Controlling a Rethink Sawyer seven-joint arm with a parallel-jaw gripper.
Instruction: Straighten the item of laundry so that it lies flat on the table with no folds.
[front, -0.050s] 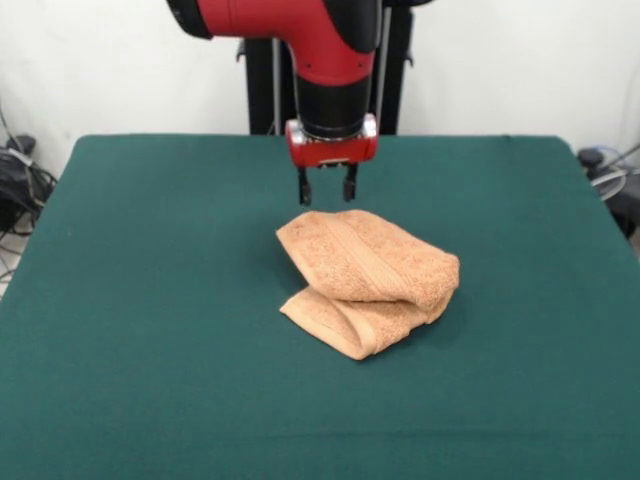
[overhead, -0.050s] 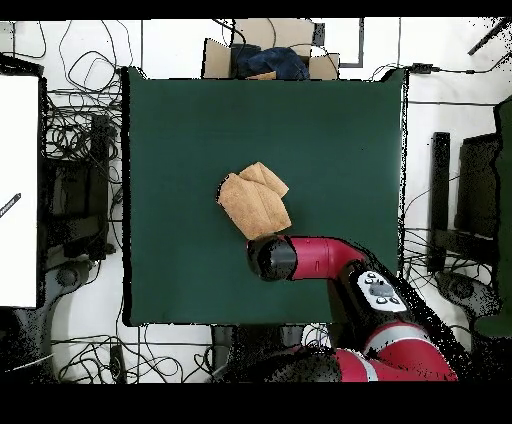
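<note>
Tangled cables (overhead, -0.050s: 75, 110) flank a cardboard box (overhead, -0.050s: 268, 55) holding blue cloth (overhead, -0.050s: 272, 64).

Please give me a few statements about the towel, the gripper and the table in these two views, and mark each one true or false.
1. The towel lies flat with no folds. False: it is bunched and folded over itself.
2. The gripper hangs above the towel's far edge, its jaws apart and holding nothing. True.
3. The towel hangs over the edge of the table. False: it sits near the middle, well inside the green surface.
4. The gripper has lifted a corner of the towel. False: the whole towel rests on the table.
5. In the overhead view, the arm reaches over the table beside the towel. True.
</note>
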